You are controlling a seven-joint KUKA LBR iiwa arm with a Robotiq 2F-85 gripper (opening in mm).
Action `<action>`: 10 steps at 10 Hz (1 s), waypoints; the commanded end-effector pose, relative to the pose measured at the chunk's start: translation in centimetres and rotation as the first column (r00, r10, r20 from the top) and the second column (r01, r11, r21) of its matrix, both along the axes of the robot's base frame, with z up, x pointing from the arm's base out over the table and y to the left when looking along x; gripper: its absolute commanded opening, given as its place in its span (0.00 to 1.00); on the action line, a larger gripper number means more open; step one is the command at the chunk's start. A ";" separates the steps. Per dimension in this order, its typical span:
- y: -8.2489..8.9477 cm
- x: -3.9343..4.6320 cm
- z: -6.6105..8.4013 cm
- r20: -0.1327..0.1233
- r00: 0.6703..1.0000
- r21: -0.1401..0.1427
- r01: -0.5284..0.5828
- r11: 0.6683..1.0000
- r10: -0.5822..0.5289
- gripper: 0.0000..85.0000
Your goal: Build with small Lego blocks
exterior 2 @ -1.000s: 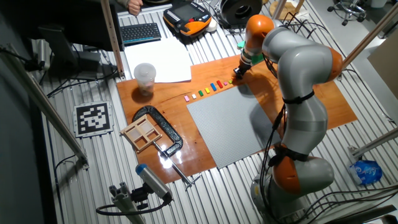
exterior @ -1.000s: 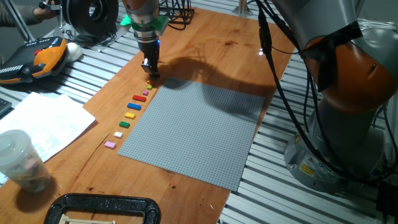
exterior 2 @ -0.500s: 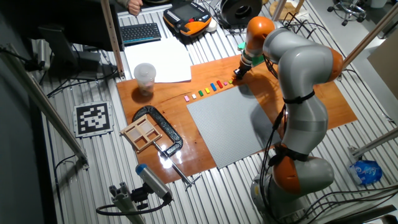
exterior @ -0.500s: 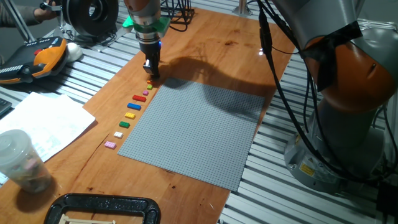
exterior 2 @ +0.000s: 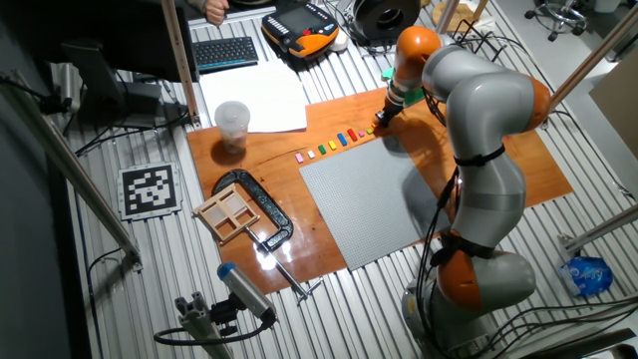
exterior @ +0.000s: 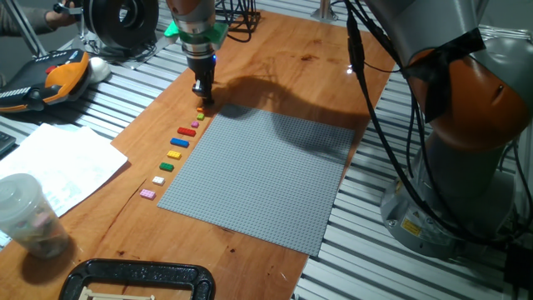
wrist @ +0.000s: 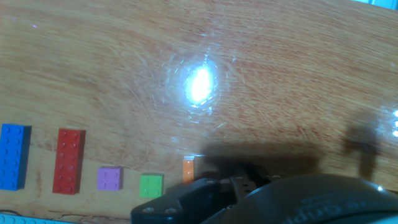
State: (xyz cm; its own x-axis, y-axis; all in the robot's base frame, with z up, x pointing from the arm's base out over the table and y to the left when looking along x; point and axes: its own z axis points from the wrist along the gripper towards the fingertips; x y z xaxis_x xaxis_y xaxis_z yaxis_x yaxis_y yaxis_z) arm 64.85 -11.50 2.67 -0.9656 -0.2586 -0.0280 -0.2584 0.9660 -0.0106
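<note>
The small Lego blocks [exterior: 173, 154] lie in a row on the wood along the left edge of the grey baseplate [exterior: 266, 175]. They also show as a short coloured line of blocks [exterior 2: 334, 145] in the other fixed view. My gripper [exterior: 202, 100] points straight down at the far end of that row, just past the last block [exterior: 200, 112], with its tips low over the wood. In the hand view a blue block [wrist: 12, 155], a red [wrist: 68, 162], a purple [wrist: 109, 178], a green [wrist: 151, 185] and an orange block [wrist: 188, 169] lie left of my dark gripper [wrist: 230, 186]. Shadow hides the gap between its fingers.
A plastic cup [exterior: 29, 212] and sheets of paper [exterior: 58, 167] sit at the left. A black clamp [exterior: 137, 279] lies at the near edge. An orange pendant [exterior: 50, 77] rests at the far left. The arm's base [exterior: 466, 150] stands to the right of the board.
My gripper has closed further and come down very slightly. The blocks have not moved.
</note>
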 end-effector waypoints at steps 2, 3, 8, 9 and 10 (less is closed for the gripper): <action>0.0 -0.01 0.0 0.001 1.000 0.000 0.002 1.000 -0.002 0.20; 0.0 -0.01 0.1 0.001 1.000 0.003 0.003 1.000 -0.003 0.20; 0.1 -0.05 0.6 0.013 0.999 0.031 0.037 0.999 -0.037 0.00; 0.1 -0.05 0.6 0.018 0.999 0.030 0.047 0.998 -0.048 0.00; 0.1 -0.05 0.6 0.021 0.998 0.032 0.061 0.998 -0.062 0.00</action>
